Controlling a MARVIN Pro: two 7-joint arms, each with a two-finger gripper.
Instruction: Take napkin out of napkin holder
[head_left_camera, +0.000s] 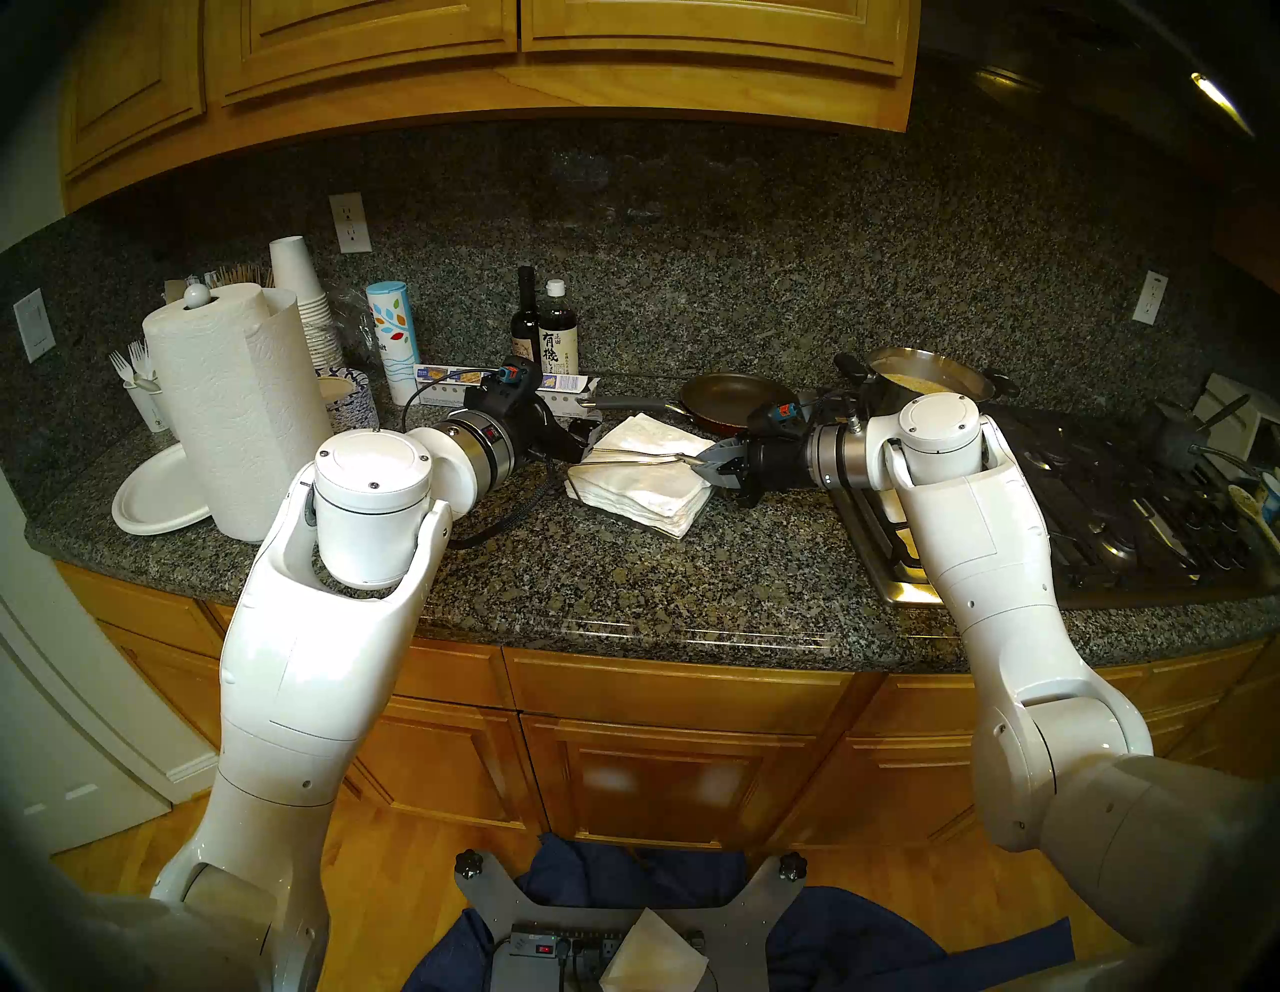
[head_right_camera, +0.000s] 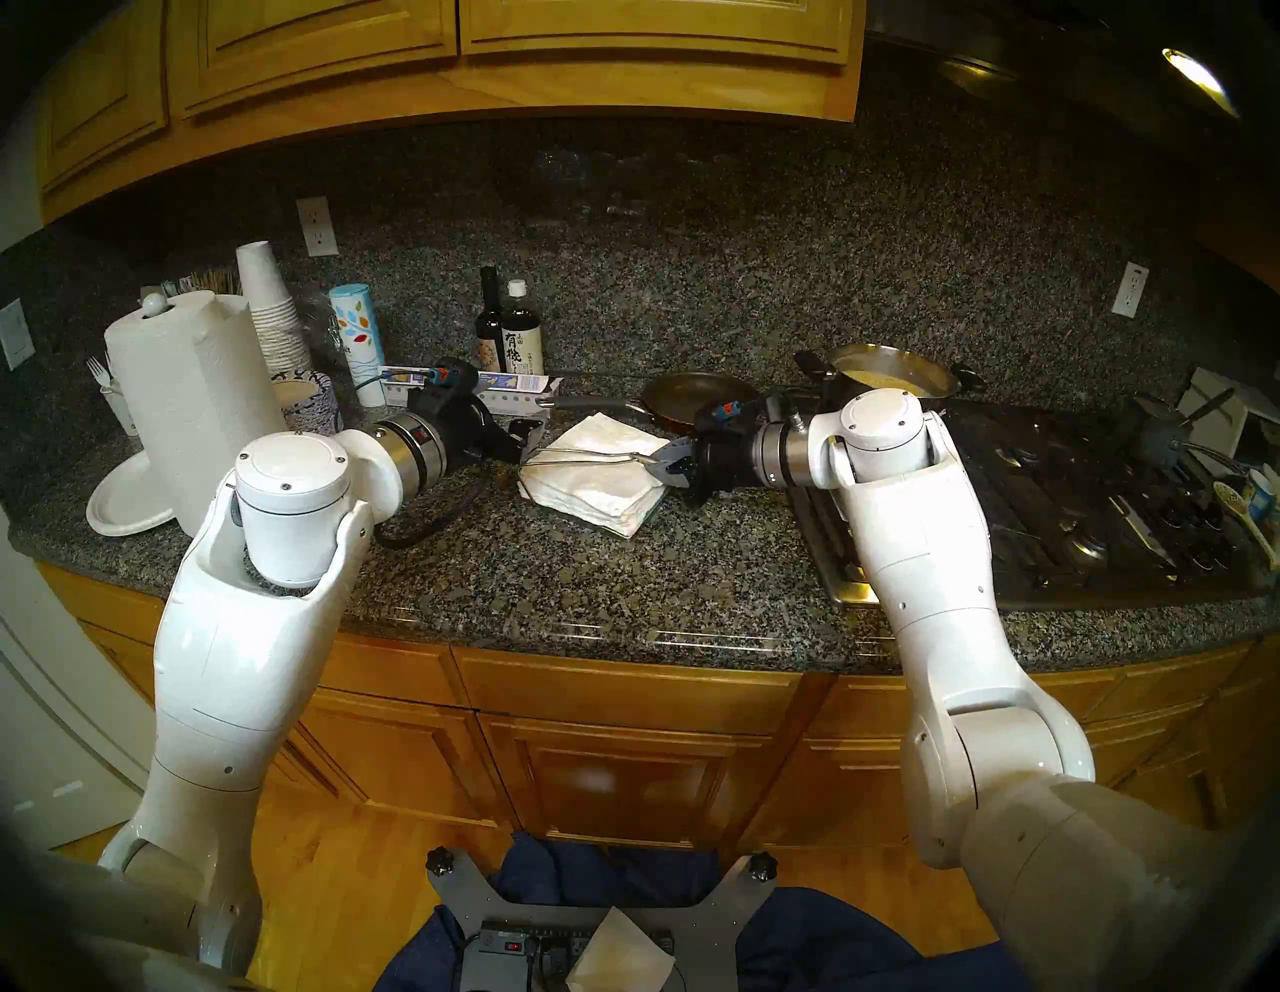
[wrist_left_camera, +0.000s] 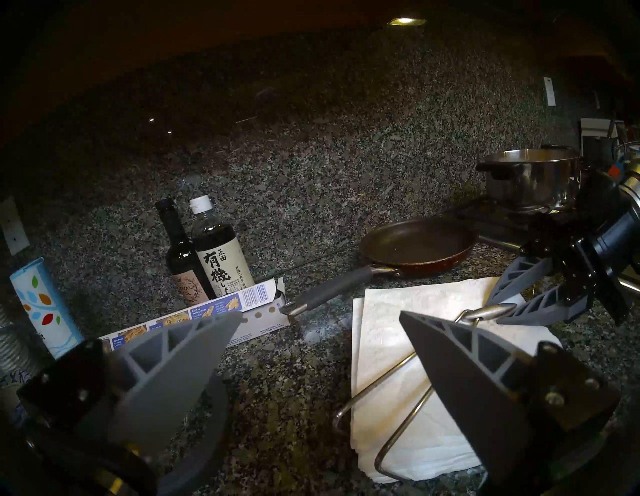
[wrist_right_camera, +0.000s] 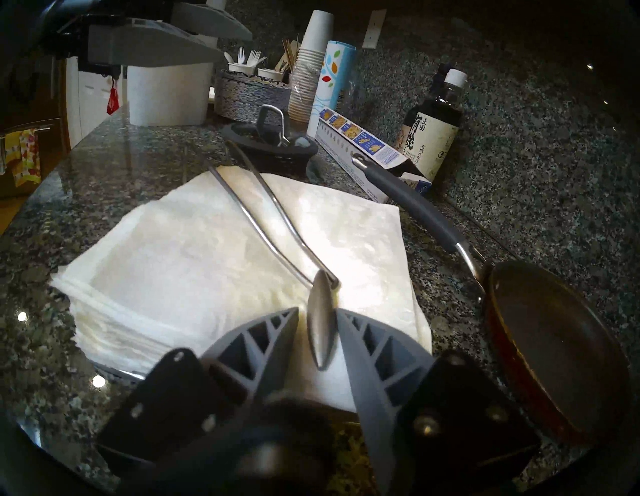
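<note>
A stack of white napkins lies in the napkin holder on the counter. The top napkin sits skewed, its far corner sticking out. The holder's wire frame wraps the stack's left edge. Its slim metal arm crosses the stack and ends in a leaf-shaped tip. My right gripper is part open around that tip, not yet closed on it. My left gripper is open and empty at the stack's left rear corner, one finger above the napkins.
A frying pan lies just behind the stack, its handle pointing left. A foil box, two bottles, a pot on the stove, a paper towel roll and a plate stand around.
</note>
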